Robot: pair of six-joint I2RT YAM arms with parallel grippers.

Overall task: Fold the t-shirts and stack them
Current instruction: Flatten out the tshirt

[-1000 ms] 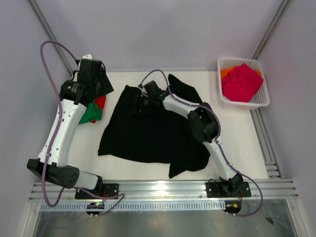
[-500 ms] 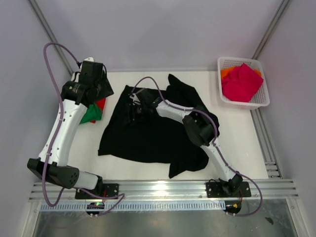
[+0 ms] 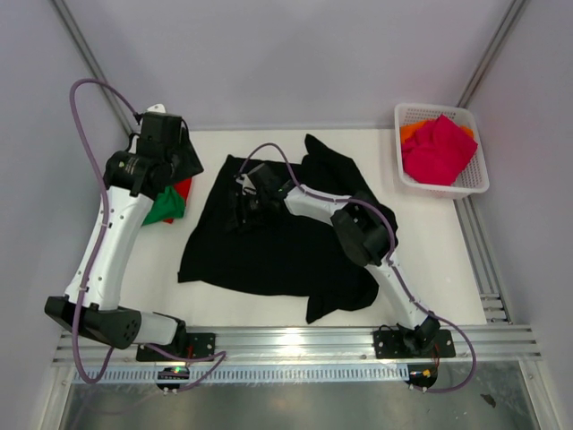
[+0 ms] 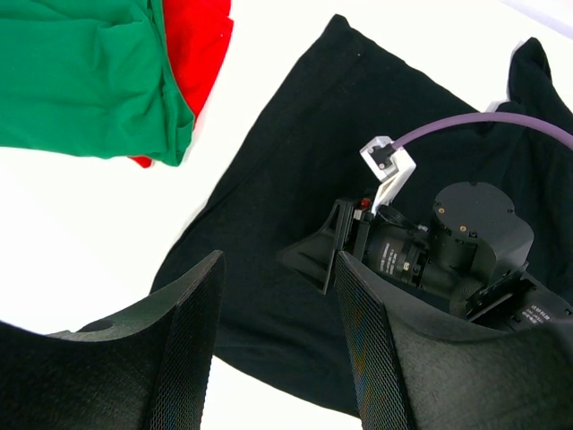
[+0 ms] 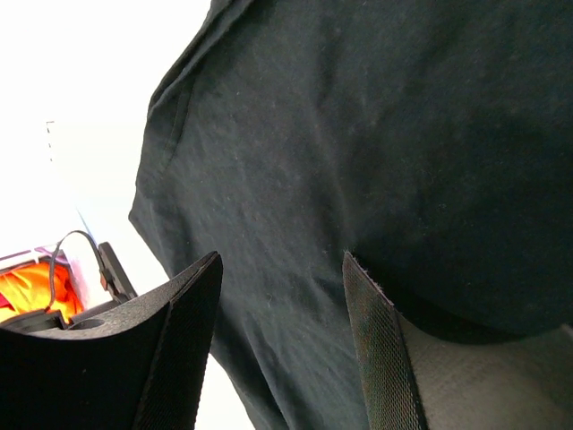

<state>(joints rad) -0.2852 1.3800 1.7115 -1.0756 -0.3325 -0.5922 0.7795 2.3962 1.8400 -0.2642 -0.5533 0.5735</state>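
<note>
Folding step: judged to be barely begun for the black t-shirt, which is spread unfolded on the table.
Right claw: released, fingers parted, nothing pinched. It is poised low over the shirt's far-left part, with cloth directly under and ahead of its tips.
Left claw: also released and empty, raised higher. The black shirt's left edge is seen below it, between its fingers. The green t-shirt, lying on the red t-shirt, sits beyond its left finger.
Waiting shirts: a magenta-pink t-shirt and an orange t-shirt are kept in the white basket, well apart from both claws.
Risk, grip: if only the top layer is pinched, the shirt could be dragged into a bunch and not folded flat.
Risk, shape: the rumpled near-right corner (not smoothed) could be trapped inside a crooked fold.
Risk, clash: the right claw lies just ahead of the left claw, so a careless descent could bring the two together.
</note>
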